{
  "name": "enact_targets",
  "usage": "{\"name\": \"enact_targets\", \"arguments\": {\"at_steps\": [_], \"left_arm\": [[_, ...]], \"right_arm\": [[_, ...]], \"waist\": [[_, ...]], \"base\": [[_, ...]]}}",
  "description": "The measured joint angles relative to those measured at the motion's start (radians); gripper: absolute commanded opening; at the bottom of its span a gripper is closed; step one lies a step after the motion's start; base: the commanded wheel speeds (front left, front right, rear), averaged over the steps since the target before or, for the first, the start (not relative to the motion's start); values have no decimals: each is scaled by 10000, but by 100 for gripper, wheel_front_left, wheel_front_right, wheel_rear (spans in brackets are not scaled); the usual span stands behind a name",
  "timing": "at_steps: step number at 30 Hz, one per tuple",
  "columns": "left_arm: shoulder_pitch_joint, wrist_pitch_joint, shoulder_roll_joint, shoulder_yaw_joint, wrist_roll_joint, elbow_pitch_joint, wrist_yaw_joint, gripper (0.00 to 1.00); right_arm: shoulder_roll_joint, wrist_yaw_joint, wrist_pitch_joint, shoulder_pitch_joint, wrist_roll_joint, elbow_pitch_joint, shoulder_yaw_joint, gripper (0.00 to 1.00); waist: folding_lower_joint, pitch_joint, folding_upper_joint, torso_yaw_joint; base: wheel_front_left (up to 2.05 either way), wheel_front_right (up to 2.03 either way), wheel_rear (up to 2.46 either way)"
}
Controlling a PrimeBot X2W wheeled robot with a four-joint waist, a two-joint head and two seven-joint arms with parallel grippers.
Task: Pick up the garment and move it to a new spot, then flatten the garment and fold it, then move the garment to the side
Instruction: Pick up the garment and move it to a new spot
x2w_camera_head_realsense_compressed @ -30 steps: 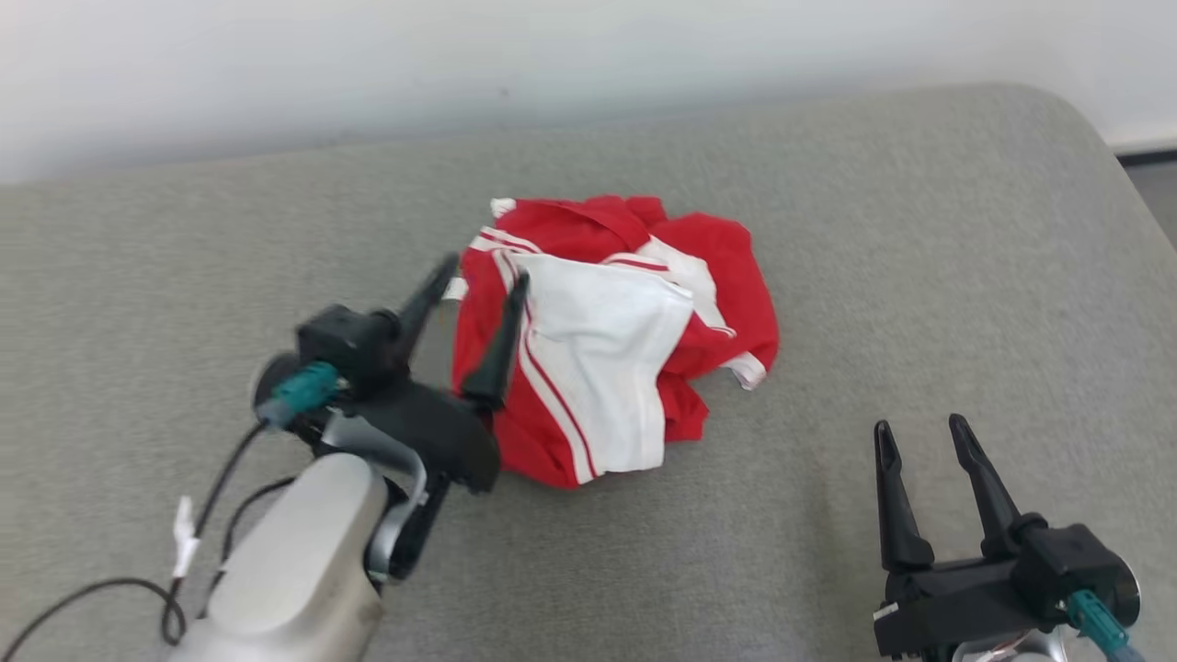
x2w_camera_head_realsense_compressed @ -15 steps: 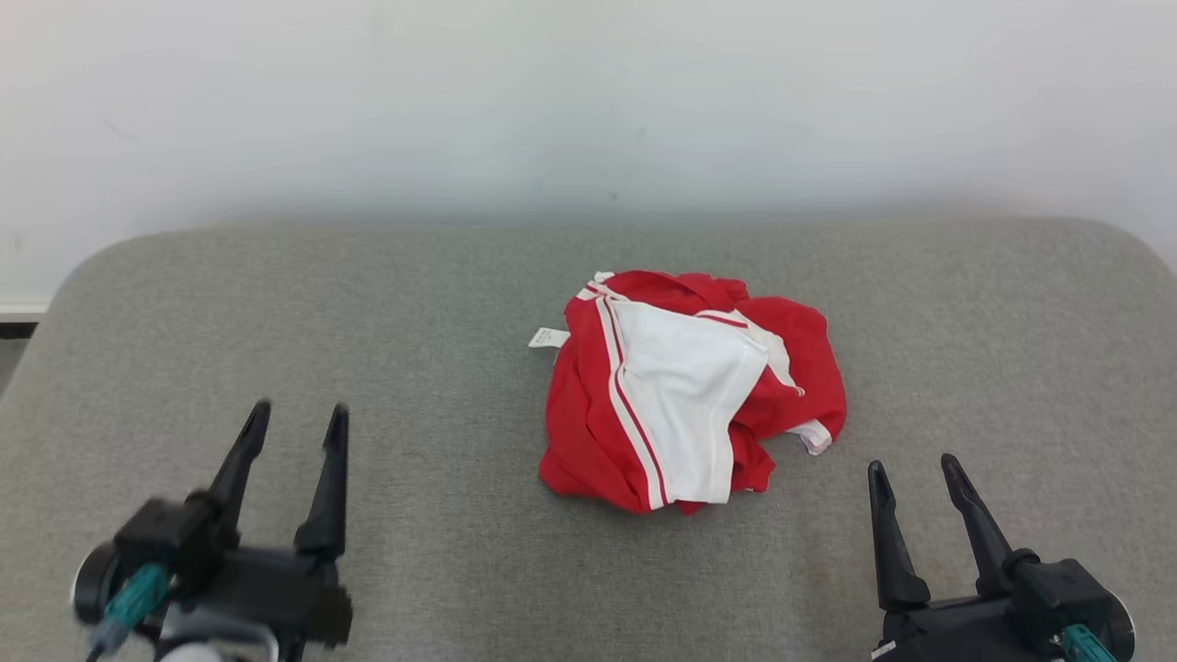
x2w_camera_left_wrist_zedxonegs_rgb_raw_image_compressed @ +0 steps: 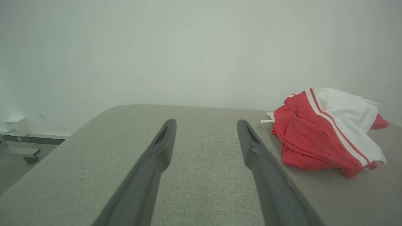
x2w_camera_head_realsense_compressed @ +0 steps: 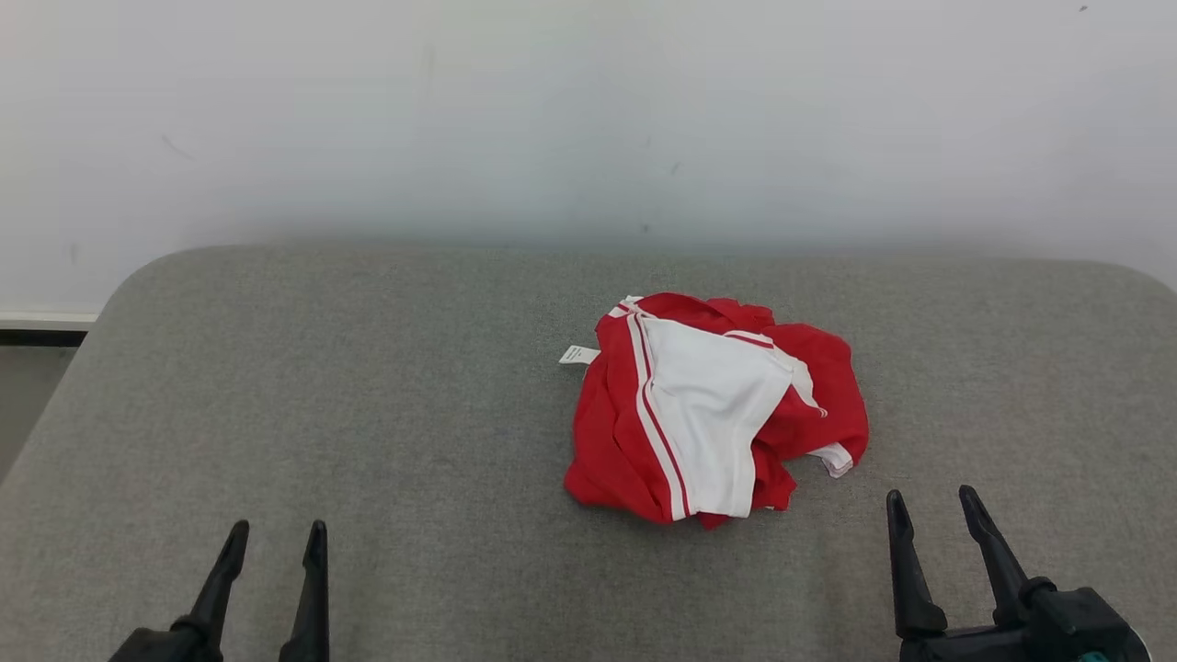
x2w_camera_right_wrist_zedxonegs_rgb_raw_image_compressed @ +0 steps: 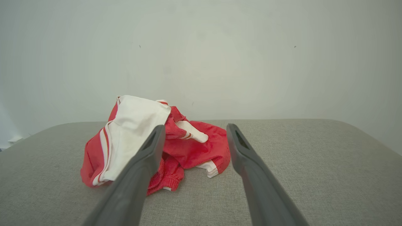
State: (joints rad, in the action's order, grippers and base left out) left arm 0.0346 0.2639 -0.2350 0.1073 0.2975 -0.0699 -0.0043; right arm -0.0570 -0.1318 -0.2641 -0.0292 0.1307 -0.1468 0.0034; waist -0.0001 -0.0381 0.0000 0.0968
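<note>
The garment (x2w_camera_head_realsense_compressed: pixel 713 409) is a crumpled red and white piece with stripes, lying in a heap right of the middle of the grey padded table (x2w_camera_head_realsense_compressed: pixel 368 405). A small white label sticks out at its left side. My left gripper (x2w_camera_head_realsense_compressed: pixel 276 538) is open at the lower left, well away from the cloth, with nothing between its fingers. My right gripper (x2w_camera_head_realsense_compressed: pixel 933 506) is open at the lower right, just short of the heap's near right edge. In the left wrist view the garment (x2w_camera_left_wrist_zedxonegs_rgb_raw_image_compressed: pixel 326 130) lies to the right of the fingers. In the right wrist view the garment (x2w_camera_right_wrist_zedxonegs_rgb_raw_image_compressed: pixel 150 141) lies ahead and left.
A pale wall (x2w_camera_head_realsense_compressed: pixel 588 119) rises right behind the table's far edge. The table's rounded left corner (x2w_camera_head_realsense_compressed: pixel 138 276) drops to the floor, where a small white box (x2w_camera_left_wrist_zedxonegs_rgb_raw_image_compressed: pixel 17 125) sits against the wall.
My left gripper has drawn back from the garment's left side to the lower left, empty. The head camera has tilted up and shifted, so the whole scene sits differently. The garment lies unmoved.
</note>
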Motion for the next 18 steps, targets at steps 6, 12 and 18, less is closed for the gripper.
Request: {"name": "enact_targets", "arguments": {"at_steps": [6, 12, 18], "left_arm": [[71, 0, 426, -470, -353, -71, -412, 100], [-185, 0, 675, -769, -591, -282, -729, 100], [-1293, 0, 945, -391, -734, -623, -1032, 100]], "right_arm": [[-8, 0, 0, -23, 6, -15, 10, 100], [-12, 0, 0, 47, 6, -52, 73, 100], [-8, 0, 2, 192, 4, -96, 257, 100]], "waist": [[1, -2, 0, -33], [1, 29, 0, -207], [1, 172, 0, -527]], "base": [[0, 0, 0], [0, 0, 0], [0, 0, 0]]}}
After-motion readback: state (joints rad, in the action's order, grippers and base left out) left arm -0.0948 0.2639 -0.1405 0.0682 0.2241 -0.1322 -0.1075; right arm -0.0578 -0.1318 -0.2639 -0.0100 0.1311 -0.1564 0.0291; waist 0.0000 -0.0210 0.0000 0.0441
